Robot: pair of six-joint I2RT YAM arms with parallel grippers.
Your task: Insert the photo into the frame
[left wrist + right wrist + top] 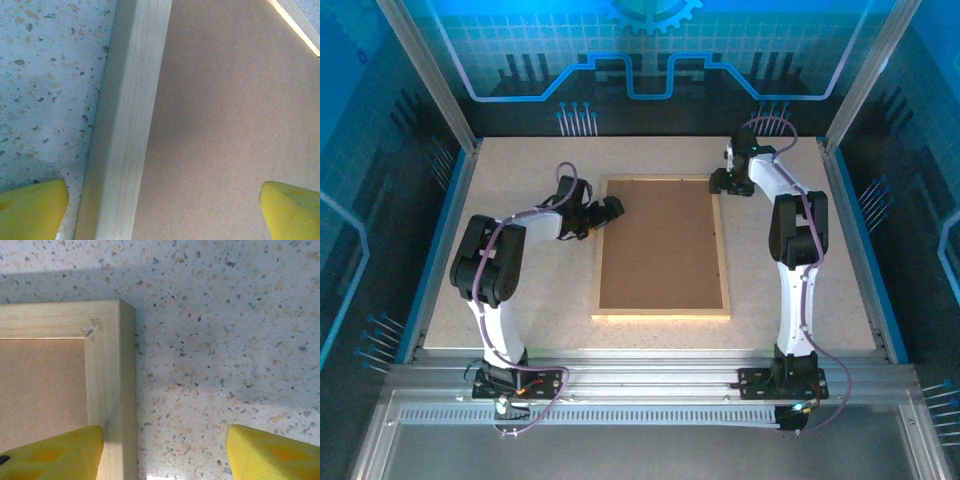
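The frame [724, 250], of thin light wooden rails, lies flat in the middle of the table with a plain brown backing board [660, 250] inside it. The photo is hidden. My left gripper [612, 208] hovers open over the frame's left rail [125, 125]; one yellow finger [35, 207] is above the table and the other above the board [225, 125]. My right gripper [725, 182] stands open at the far right corner, straddling the right rail [112, 380]. Nothing is gripped between either pair of fingers.
The speckled tabletop [520, 300] surrounds the frame on all sides. Aluminium posts [425, 70] and blue enclosure walls bound the table at left, right and back. A metal rail [650, 375] runs along the near edge by the arm bases.
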